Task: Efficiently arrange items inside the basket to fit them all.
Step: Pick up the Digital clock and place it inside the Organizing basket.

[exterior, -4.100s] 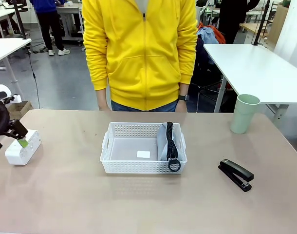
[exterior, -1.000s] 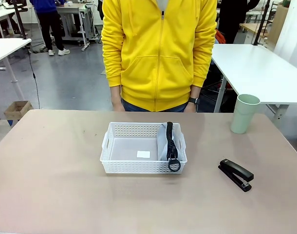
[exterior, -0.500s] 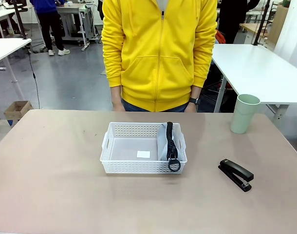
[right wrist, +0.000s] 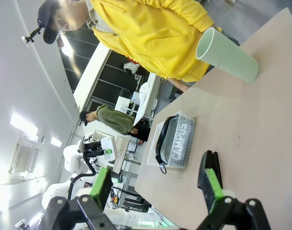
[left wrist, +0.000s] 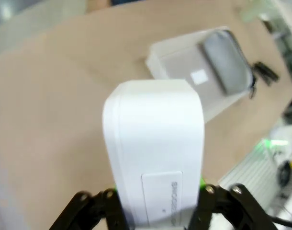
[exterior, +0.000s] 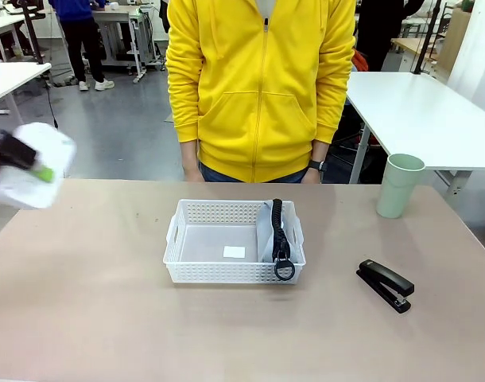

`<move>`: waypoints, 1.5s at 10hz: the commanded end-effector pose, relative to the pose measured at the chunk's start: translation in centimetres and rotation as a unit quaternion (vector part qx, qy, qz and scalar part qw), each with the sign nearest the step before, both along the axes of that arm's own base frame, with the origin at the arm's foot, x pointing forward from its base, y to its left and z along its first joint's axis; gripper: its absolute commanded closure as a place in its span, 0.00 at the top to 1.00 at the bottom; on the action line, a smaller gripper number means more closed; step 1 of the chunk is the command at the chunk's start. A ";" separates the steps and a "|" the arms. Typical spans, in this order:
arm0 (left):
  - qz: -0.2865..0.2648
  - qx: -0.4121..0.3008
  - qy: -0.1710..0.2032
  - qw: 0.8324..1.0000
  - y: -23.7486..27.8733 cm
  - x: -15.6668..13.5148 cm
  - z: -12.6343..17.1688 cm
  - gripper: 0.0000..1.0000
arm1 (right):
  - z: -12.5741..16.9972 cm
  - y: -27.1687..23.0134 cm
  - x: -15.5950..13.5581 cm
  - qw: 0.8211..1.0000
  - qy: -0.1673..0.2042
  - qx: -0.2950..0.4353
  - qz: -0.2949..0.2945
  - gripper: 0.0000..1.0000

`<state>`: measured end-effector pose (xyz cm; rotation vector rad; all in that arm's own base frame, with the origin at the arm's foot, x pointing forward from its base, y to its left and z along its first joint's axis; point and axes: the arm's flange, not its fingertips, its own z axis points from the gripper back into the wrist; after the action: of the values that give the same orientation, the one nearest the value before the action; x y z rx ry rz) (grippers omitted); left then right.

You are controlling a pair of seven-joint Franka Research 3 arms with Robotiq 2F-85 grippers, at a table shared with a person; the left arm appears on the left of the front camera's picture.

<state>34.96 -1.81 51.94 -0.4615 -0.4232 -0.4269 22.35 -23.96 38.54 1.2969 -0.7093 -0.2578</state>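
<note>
My left gripper [exterior: 24, 161] is shut on the small white box [exterior: 32, 165], blurred, in the air above the table's far left edge. In the left wrist view the box [left wrist: 155, 143] stands between the fingers of that gripper [left wrist: 158, 196]. The white basket [exterior: 226, 273] sits mid-table, with the grey pouch [exterior: 268, 231] on edge along its right wall, zipper up. A black stapler [exterior: 384, 284] lies to the right and the pale green cup [exterior: 399, 185] stands at the back right. My right gripper [right wrist: 155, 184] is open, off to the side of the cup [right wrist: 227, 55] and the basket [right wrist: 155, 139].
A person in a yellow hoodie [exterior: 262, 87] stands at the table's far edge, hands down behind it. A small white label [exterior: 234, 251] lies on the basket floor. Bare tabletop [exterior: 91, 302] stretches left and in front of the basket.
My left gripper, out of the front view half a second ago, has come in at the left edge with the white box lifted well above the table.
</note>
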 end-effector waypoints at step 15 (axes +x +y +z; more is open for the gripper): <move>-0.253 0.112 0.027 0.961 -25.0 10.7 -17.8 0.52 | 0.4 0.0 0.1 1.000 -0.004 0.004 -0.001 1.00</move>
<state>44.84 -26.36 34.47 -0.3652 -0.1980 -0.9052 22.35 -23.96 38.55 1.2969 -0.7090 -0.2574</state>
